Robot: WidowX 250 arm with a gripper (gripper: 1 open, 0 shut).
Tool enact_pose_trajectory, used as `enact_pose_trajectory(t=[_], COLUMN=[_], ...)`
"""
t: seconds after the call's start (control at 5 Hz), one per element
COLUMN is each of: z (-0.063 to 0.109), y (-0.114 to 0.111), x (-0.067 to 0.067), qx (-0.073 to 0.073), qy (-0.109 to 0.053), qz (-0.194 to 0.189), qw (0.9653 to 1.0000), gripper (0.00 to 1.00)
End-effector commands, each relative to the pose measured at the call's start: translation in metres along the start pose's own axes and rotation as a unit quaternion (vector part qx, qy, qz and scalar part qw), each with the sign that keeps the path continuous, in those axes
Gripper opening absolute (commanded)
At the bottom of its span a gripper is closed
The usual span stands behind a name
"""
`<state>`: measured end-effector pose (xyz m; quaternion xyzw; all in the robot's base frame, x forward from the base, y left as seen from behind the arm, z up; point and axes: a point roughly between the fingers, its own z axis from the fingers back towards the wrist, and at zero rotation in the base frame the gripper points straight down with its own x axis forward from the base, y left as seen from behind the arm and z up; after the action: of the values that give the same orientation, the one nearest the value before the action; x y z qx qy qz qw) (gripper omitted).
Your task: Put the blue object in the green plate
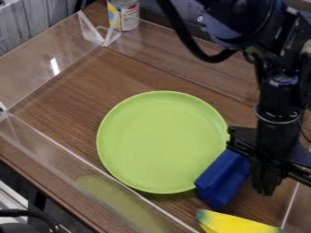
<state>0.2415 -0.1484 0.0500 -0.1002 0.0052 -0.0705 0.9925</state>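
One dark wood-grain table (pixel 122 68) within clear walls (pixel 36 64), green plate (pixel 158 141) atop.

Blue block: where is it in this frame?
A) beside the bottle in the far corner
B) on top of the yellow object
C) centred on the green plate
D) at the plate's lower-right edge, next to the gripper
D: the blue block sits at the green plate's lower-right edge, beside the gripper.

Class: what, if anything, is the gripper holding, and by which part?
It cannot be told. The gripper is shut at the right end of the blue object, but whether its fingers actually pinch the block is not visible.
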Motion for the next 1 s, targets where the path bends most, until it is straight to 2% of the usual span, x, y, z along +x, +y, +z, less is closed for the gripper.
enact_pose_trajectory(t=[0.0, 0.8], z=[0.0165, 0.0166], y=[-0.0071, -0.0058], x=[0.0067, 0.0024], qx=[-0.009, -0.012], qy=[-0.031, -0.031], qz=[-0.011, -0.014], qw=[0.9994, 0.9993], gripper=[0.0, 0.0])
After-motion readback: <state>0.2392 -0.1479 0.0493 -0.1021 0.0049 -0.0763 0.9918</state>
